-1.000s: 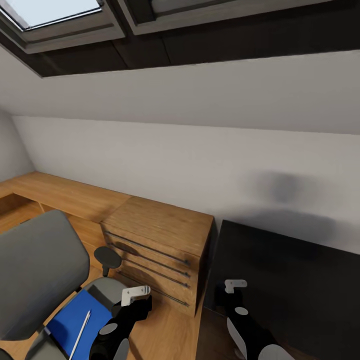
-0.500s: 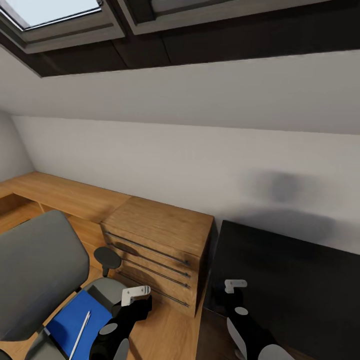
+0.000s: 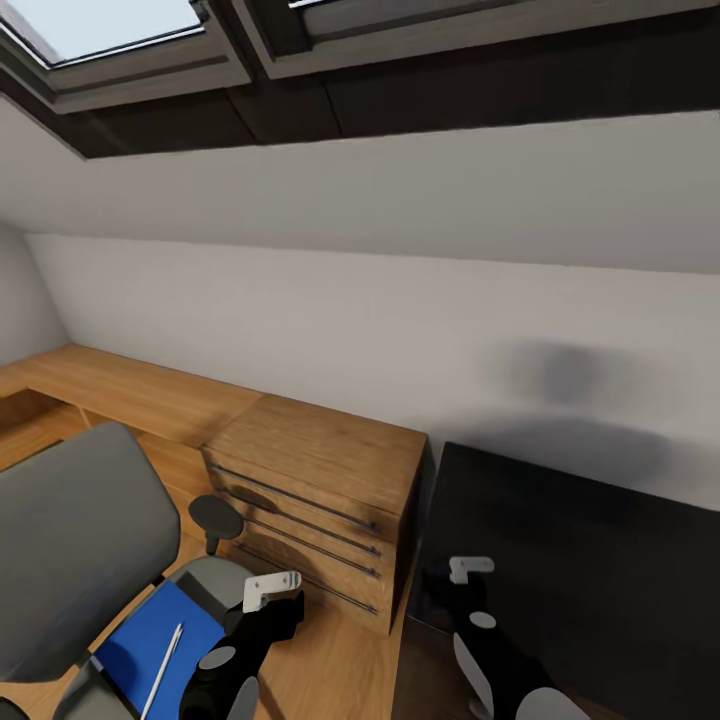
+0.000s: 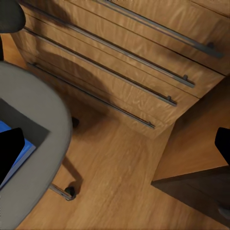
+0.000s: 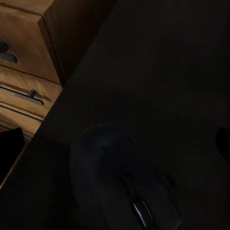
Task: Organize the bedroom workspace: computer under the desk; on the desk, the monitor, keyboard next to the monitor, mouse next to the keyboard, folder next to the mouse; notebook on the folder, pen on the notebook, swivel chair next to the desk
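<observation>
— So, starting at the lower left of the frame: what's on the chair (image 3: 75, 540)?

— A blue folder (image 3: 150, 640) lies flat on the grey seat, and a thin pale stick, probably the pen (image 3: 163, 665), rests on top of it. I can't make out a notebook there.

— And the left gripper (image 3: 270, 590)?

— It hangs just right of the seat, over the wooden floor (image 4: 120, 177), near the wooden drawer cabinet (image 3: 315, 500). From the wrist camera its two dark fingers (image 4: 9, 155) stand far apart at the frame edges with nothing between them, so I'd call it wide open and empty.

— How would the folder handle?

— Light, thin and a bit floppy, I'd guess, with a slick cover. Best taken at an edge overhanging the seat, near the stiffer spine. The pen would likely roll off if it tilts, so lift that separately.

— Further right?

— The black desk (image 3: 580, 560) fills the lower right. The right gripper (image 3: 470, 570) hovers over its near corner, also spread wide and holding nothing.

— Anything under it?

— Its wrist camera shows a dark rounded mouse (image 5: 124, 182) sitting on the desktop, just below the fingers. Small, smooth, hard; pinch it across the sides.
</observation>
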